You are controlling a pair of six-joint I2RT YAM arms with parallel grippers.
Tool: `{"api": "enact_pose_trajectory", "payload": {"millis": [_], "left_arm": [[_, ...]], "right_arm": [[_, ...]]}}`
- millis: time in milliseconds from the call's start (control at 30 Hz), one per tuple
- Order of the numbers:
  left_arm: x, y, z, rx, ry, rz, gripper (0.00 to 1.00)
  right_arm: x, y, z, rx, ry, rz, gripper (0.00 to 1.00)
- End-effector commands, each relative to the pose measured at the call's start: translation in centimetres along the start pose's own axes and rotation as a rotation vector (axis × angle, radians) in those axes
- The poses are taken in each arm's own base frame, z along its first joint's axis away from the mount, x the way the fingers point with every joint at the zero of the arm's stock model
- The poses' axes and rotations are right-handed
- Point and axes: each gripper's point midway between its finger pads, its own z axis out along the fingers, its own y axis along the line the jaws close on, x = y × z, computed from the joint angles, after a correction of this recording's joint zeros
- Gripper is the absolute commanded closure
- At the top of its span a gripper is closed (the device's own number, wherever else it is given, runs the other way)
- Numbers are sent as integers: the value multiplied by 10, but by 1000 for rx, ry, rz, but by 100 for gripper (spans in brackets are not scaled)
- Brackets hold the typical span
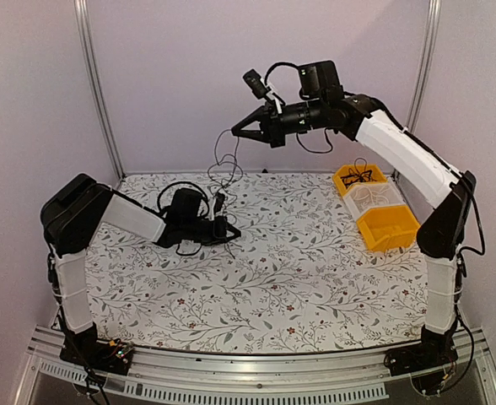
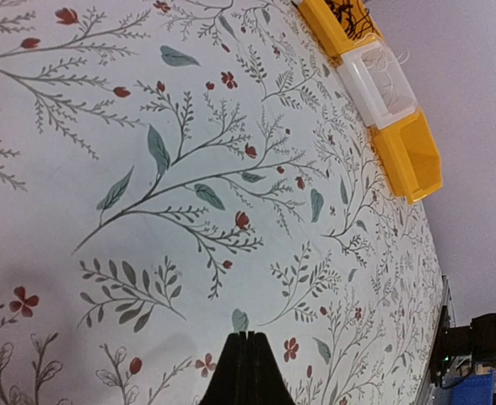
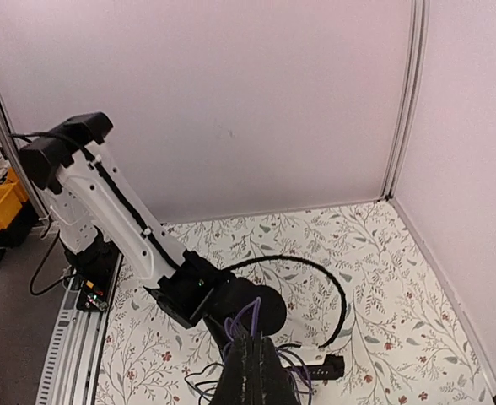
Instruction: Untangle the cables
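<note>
The right hand (image 1: 235, 132), high above the left hand (image 1: 231, 229), pinches the cables (image 1: 223, 173). The left hand is closed, perhaps empty. Pulling higher could cinch the tangle tight.

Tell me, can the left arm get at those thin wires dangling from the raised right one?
Probably yes. The cables hang from the right gripper down to the table just beside the left gripper, and nothing stands between. Its jaws are shut, so it would have to open first.

bins (image 1: 383, 228) far right, cables (image 1: 222, 175) dangling centre
</note>
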Motion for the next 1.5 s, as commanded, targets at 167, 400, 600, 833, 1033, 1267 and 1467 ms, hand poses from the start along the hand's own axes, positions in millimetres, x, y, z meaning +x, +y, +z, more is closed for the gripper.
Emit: {"api": "enact_pose_trajectory", "payload": {"millis": [167,400,600,833,1033,1267,1467], "left_arm": [[35,14,-34,-104,86,20,100],[3,-6,-109,-273,-46,122,58],[-38,-78,-178,-181,-283,278,41],[-75,-165,-207,-7,-437,430,35],[-108,-178,-194,-27,-489,407,36],[-128,-185,-158,17,-492,403,37],[-137,-153,-130,-99,-488,305,41]], "right_arm": [[-148,55,-102,101,-324,-209,100],[-96,38,-77,109,-198,-178,100],[-46,22,-55,113,-97,-112,100],[-8,8,-31,92,-27,-33,100],[1,0,-21,88,-14,-5,100],[0,6,-14,60,-18,5,100],[-13,16,-19,36,-45,7,100]]}}
